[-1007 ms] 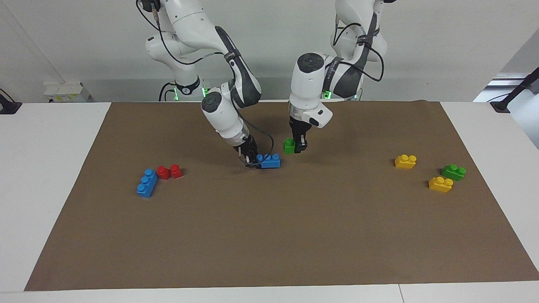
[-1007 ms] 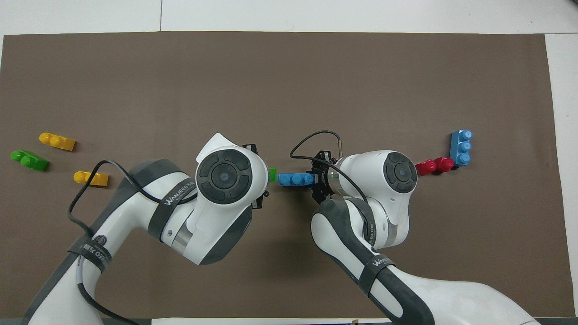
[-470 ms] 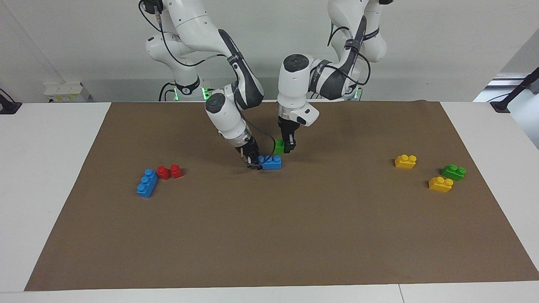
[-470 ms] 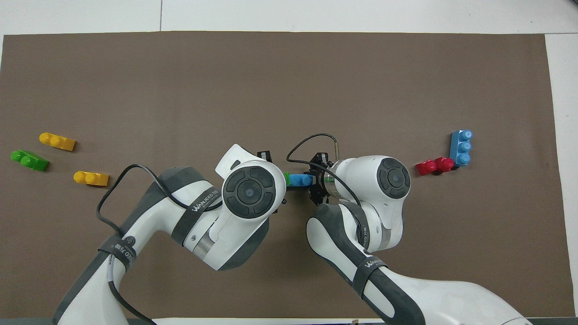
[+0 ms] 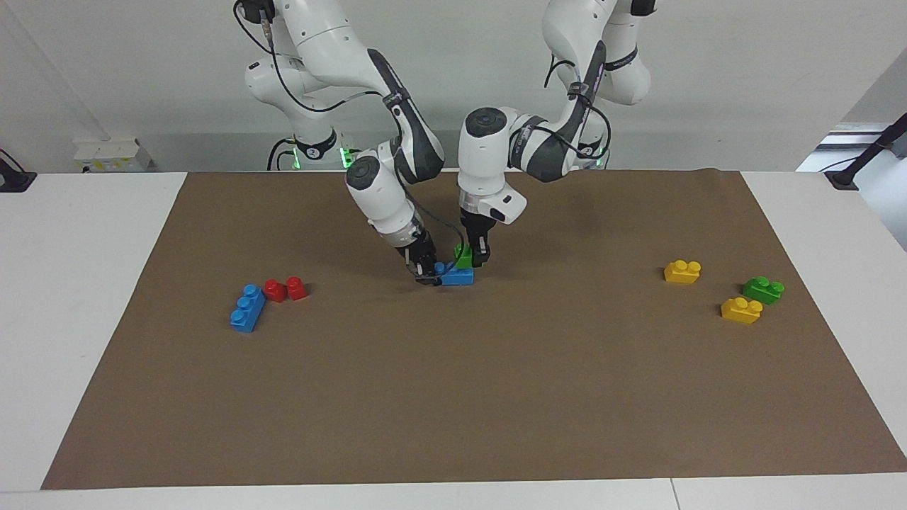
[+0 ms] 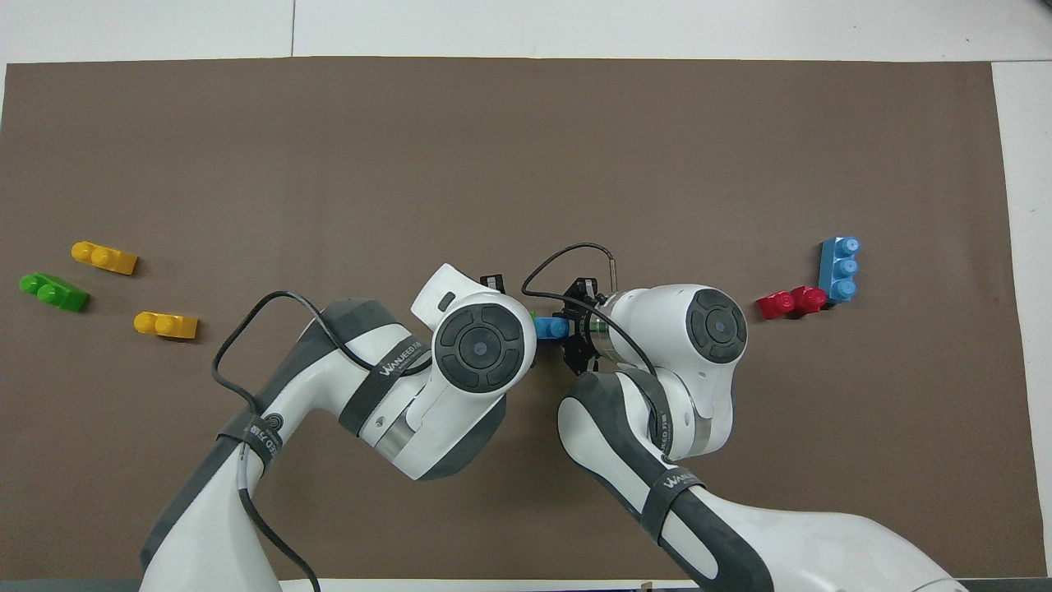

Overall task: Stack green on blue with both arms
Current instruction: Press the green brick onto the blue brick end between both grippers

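A blue three-stud brick (image 5: 457, 276) lies on the brown mat (image 5: 453, 397) mid-table, and my right gripper (image 5: 425, 273) is shut on the end of it toward the right arm's side. My left gripper (image 5: 473, 258) is shut on a small green brick (image 5: 464, 256), which is above the blue brick's other end. Whether its studs are pressed in I cannot tell. In the overhead view only part of the blue brick (image 6: 549, 327) shows between the two wrists, and the left arm's wrist (image 6: 481, 345) hides the green brick.
Toward the right arm's end lie a second blue brick (image 5: 247, 308) and two red bricks (image 5: 285, 289). Toward the left arm's end lie two yellow bricks (image 5: 682, 271) (image 5: 741, 310) and a second green brick (image 5: 763, 289).
My left gripper has carried the green brick sideways and down from beside the blue brick toward its top. The right gripper has kept its hold on the blue brick, almost still.
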